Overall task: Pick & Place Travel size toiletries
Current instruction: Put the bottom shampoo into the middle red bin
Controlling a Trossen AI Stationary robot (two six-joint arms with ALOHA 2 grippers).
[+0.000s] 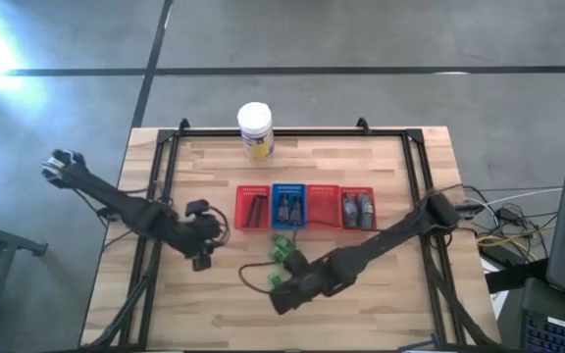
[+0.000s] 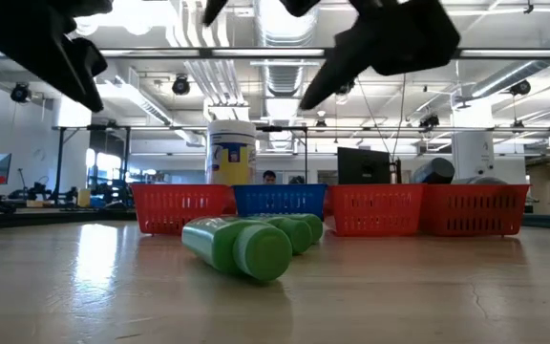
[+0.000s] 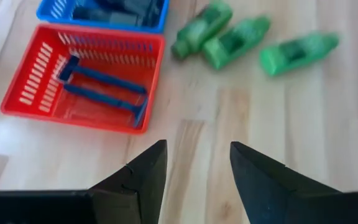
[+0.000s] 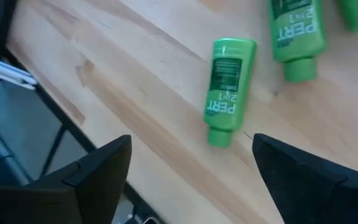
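From above I see my right gripper (image 1: 281,294) over the surface (image 1: 381,304) near 3 green bottles (image 1: 282,250) below the baskets (image 1: 305,207), while my left wrist shows its gripper (image 3: 194,163) parted and empty, and my right wrist shows wide fingers (image 4: 98,168) empty beside a green bottle (image 4: 227,90).

Large white jar (image 1: 255,130) with yellow label, upright at table's (image 1: 361,304) far edge, behind the tray row. Four small mesh trays in a row mid-table: red (image 1: 253,208), blue (image 1: 288,207), red (image 1: 323,206), red (image 1: 358,208), touching side by side.
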